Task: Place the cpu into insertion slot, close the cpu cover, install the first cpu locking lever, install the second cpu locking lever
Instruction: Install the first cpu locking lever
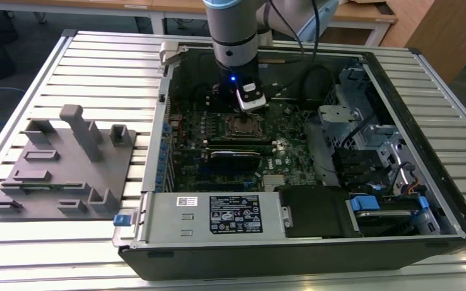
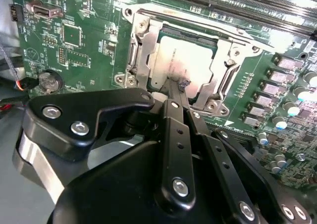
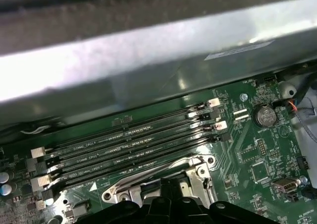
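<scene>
The flat square cpu with silver-grey metal top (image 2: 184,68) lies in the silvery-rimmed insertion slot (image 2: 136,55) on the green motherboard (image 2: 74,35). The thin silvery cpu cover frame (image 2: 225,48) sits over its edges. The black gripper (image 2: 179,85) is clenched, its tips touching the chip's near edge; its body hides the socket's lower side. Long black memory slots (image 3: 129,144) run close beside the socket.
</scene>
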You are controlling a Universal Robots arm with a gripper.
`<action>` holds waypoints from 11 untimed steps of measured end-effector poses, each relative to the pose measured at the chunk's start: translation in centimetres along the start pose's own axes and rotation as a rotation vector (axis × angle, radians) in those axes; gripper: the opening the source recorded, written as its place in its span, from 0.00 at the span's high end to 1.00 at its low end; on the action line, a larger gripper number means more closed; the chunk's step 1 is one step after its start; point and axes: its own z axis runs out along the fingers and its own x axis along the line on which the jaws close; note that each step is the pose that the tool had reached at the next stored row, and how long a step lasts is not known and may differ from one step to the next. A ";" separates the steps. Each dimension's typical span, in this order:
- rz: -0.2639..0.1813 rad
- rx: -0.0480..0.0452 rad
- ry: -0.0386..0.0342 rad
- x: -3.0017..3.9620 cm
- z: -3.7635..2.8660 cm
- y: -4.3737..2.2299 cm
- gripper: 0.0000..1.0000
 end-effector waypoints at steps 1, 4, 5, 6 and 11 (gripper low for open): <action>0.000 -0.0001 0.0000 0.00 0.00 0.00 0.90; 0.000 0.0001 0.0002 -0.02 -0.12 0.01 0.90; 0.000 0.0001 0.0001 -0.05 -0.27 0.04 0.90; 0.000 0.0000 0.0001 -0.08 -0.45 0.06 0.90; 0.000 -0.0002 0.0002 -0.17 -0.95 0.13 0.90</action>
